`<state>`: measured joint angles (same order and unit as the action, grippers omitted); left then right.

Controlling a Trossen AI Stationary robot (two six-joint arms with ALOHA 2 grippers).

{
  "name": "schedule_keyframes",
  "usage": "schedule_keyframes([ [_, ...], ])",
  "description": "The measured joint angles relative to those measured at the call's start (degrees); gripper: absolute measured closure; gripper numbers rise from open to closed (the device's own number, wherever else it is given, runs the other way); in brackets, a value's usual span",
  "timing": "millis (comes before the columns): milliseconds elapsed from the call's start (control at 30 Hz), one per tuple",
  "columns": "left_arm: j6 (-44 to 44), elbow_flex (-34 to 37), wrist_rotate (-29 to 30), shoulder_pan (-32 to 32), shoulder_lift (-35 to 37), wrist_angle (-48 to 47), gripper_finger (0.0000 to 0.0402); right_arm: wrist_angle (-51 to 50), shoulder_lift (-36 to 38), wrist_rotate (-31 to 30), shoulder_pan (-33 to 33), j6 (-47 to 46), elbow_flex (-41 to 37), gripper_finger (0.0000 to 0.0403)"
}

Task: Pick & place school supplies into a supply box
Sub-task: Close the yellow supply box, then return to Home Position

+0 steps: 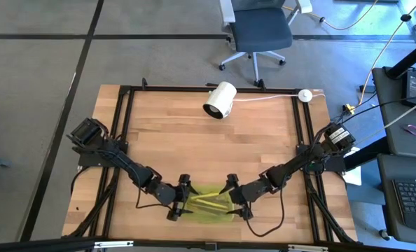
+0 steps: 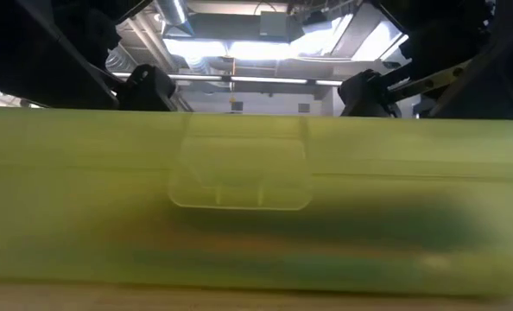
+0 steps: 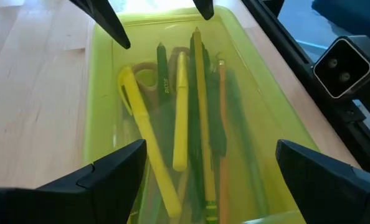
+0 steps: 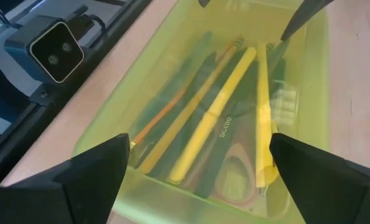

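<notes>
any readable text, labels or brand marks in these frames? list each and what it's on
"Scrille", roughly, last letters uncertain: pale print on a dark pen lying in the supply box, right wrist view.
Dark green pen in the left wrist view: a short printed mark, too blurred to read.
High and low views: no readable text.

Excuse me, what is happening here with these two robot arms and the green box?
The pens and pencils already lie inside the supply box, a shallow yellow-green tray at the near edge of the table. The left gripper and the right gripper are at opposite ends of the box, both open and holding nothing. A white cylinder with a cable lies at the far side, untouched.
</notes>
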<state>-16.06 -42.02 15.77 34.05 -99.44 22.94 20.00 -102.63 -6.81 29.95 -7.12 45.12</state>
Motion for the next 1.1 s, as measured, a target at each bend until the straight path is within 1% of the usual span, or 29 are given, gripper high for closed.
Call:
schedule_keyframes([
  [200,3.0,0.0,0.0,0.2,0.0,-0.5,0.0054,-0.2,0.0,-0.5,-0.4,1.2,-0.1,0.0010],
  [333,3.1,0.0,-0.1,0.2,0.0,-1.9,0.0054,-0.2,0.0,-0.5,-0.4,1.3,-0.1,0.0010],
  [567,4.9,0.1,-0.2,0.2,0.0,-1.1,0.0054,1.0,0.1,-0.8,-0.5,1.1,-0.3,0.0010],
  [767,5.9,0.1,-0.4,0.3,0.4,-0.6,0.0054,2.5,0.9,0.7,-0.6,1.4,-0.4,0.0010],
  [867,7.2,0.2,-1.1,0.4,1.7,-1.5,0.0054,1.7,2.4,0.7,-0.6,1.4,-0.6,0.0010],
  [967,8.8,0.4,-1.0,0.4,4.5,-1.6,0.0054,1.7,4.6,-0.2,-0.7,1.8,-0.5,0.0010],
  [1100,11.1,0.3,2.5,0.0,11.2,-1.8,0.0054,-1.0,8.5,-0.2,-0.6,2.8,-0.5,0.0010],
])
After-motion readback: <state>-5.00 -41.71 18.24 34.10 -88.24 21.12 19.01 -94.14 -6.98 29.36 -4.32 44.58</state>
